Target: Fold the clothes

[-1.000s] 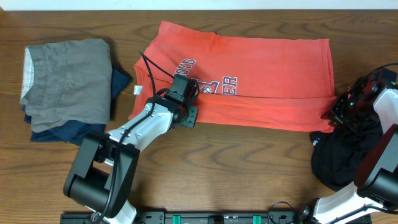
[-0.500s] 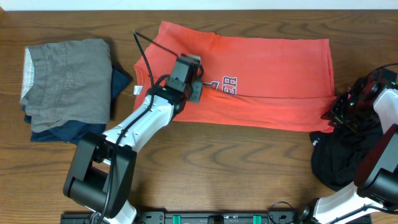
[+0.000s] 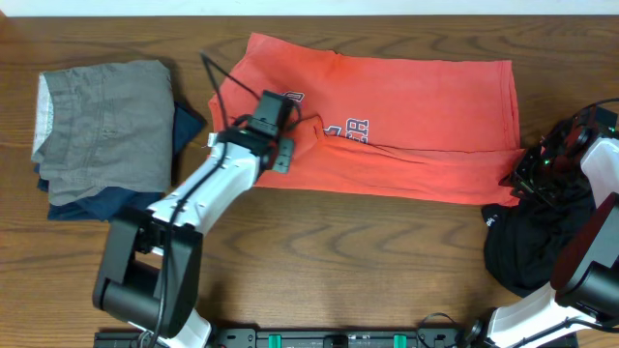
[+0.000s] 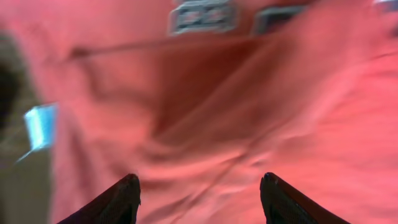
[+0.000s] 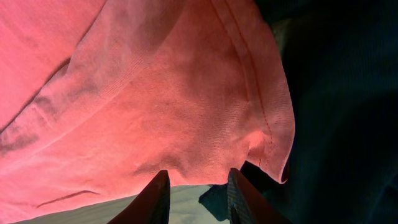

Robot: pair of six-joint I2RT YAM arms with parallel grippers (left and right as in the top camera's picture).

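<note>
The coral-red T-shirt (image 3: pixel 416 126) lies spread lengthwise across the table, its dark-and-white lettering (image 3: pixel 348 132) near the middle. My left gripper (image 3: pixel 282 153) hovers over the shirt's left part, jaws wide open with only blurred red cloth (image 4: pixel 249 93) beneath them. A white label (image 4: pixel 40 124) shows at the shirt's left edge. My right gripper (image 3: pixel 517 176) sits at the shirt's lower right corner (image 5: pixel 155 81). Its fingers stand slightly apart with bare table between them, and the hem lies just past the tips. The black garment (image 3: pixel 537 246) lies crumpled by the right arm.
A folded grey garment (image 3: pixel 106 121) rests on a navy one (image 3: pixel 106 205) at the far left. Black fabric (image 5: pixel 348 93) fills the right side of the right wrist view. A black cable (image 3: pixel 227 92) loops above the left wrist.
My left gripper has opened and let go of the red cloth, shifting up and left over the shirt. The right gripper has stayed where it was.
</note>
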